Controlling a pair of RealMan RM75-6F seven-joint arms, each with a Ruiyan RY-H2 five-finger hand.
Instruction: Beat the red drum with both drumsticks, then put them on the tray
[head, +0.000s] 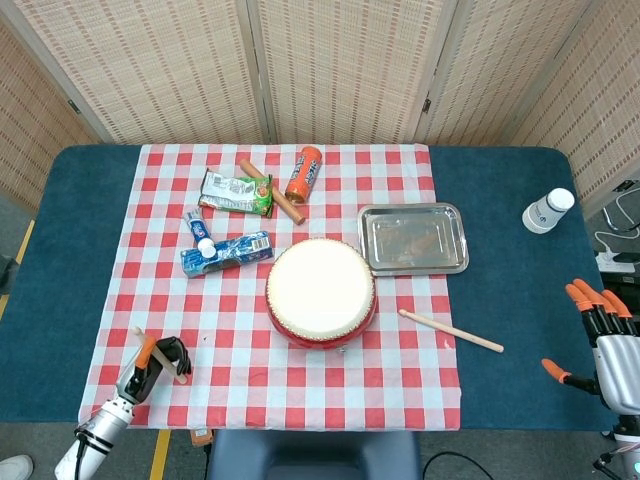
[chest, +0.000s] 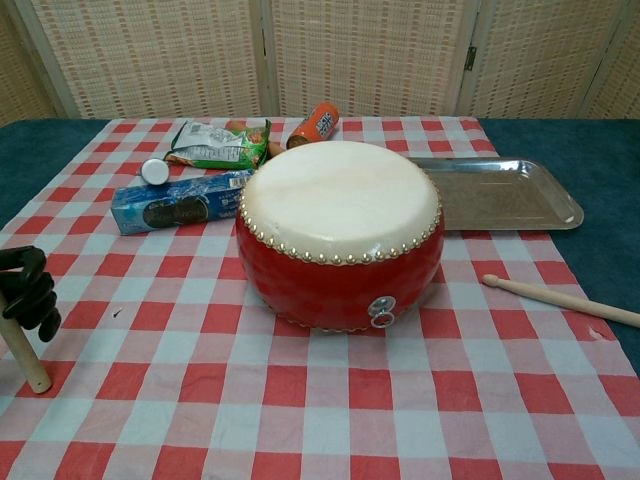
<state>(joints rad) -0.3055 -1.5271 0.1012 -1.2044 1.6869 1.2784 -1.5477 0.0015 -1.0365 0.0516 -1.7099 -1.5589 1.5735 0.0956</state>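
screened lab table (head: 500, 300) setup

Drum, two sticks and the tray as I see them.
Red drum (head: 321, 294) stands upright mid-cloth; empty steel tray (head: 414, 239) just behind-right. One drumstick (head: 450, 331) lies flat to its right; my left hand (head: 158, 362) holds the other drumstick (chest: 23, 354).

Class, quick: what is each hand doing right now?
Left hand: grips a drumstick.
Right hand: open, holding nothing.
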